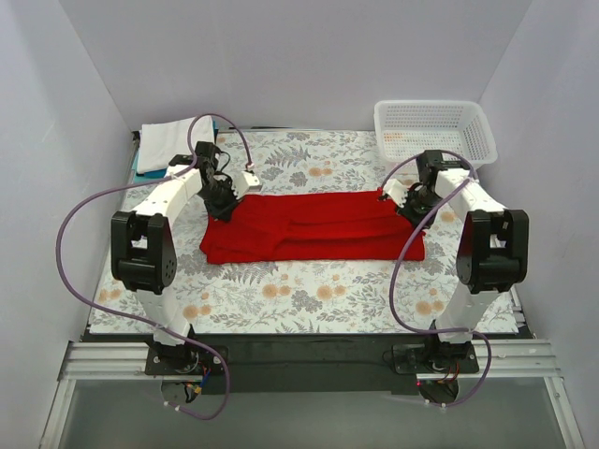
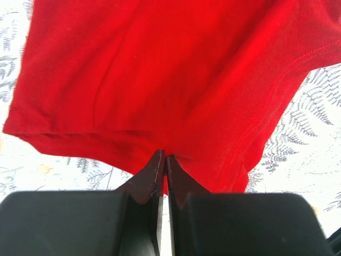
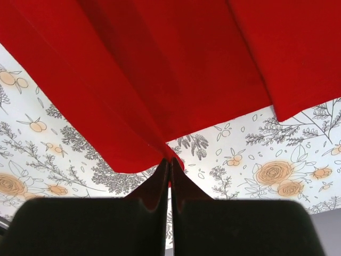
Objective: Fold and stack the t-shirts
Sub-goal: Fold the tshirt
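- Top external view: both arms bend inward over the floral-clothed surface [image 1: 281,299].
- Red t-shirt [image 1: 314,229] lies mid-surface as a long, creased band.
- Left claw [image 1: 225,211] and right claw [image 1: 413,213] each pinch one end of it, jaws closed.
- White mesh basket [image 1: 393,131] stands in the far right corner.
- Folded white t-shirt [image 1: 173,140] rests on the teal-blue t-shirt [image 1: 145,173], far left.

Bright, even, soft-shadowed light; wrist views blur up close
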Robot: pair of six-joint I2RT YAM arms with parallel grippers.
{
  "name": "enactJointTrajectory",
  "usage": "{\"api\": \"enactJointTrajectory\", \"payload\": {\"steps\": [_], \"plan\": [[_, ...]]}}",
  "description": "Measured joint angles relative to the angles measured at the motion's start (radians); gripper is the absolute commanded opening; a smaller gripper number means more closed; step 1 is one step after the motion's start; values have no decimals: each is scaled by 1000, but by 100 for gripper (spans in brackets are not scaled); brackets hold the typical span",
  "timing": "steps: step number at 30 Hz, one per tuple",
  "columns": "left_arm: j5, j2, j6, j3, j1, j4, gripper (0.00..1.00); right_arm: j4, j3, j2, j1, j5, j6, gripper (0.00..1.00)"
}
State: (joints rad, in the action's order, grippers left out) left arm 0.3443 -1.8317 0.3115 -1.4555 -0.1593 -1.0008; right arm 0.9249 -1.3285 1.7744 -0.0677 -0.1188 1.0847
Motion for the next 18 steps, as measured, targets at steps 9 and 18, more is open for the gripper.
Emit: {"api": "enactJointTrajectory", "payload": {"steps": [9,18], "plan": [[10,-53,-4,-39,7,20,0,-2,-70,93,3,0,3,1],[10,-108,-5,-65,7,41,0,-3,-84,145,4,1,3,1]]}}
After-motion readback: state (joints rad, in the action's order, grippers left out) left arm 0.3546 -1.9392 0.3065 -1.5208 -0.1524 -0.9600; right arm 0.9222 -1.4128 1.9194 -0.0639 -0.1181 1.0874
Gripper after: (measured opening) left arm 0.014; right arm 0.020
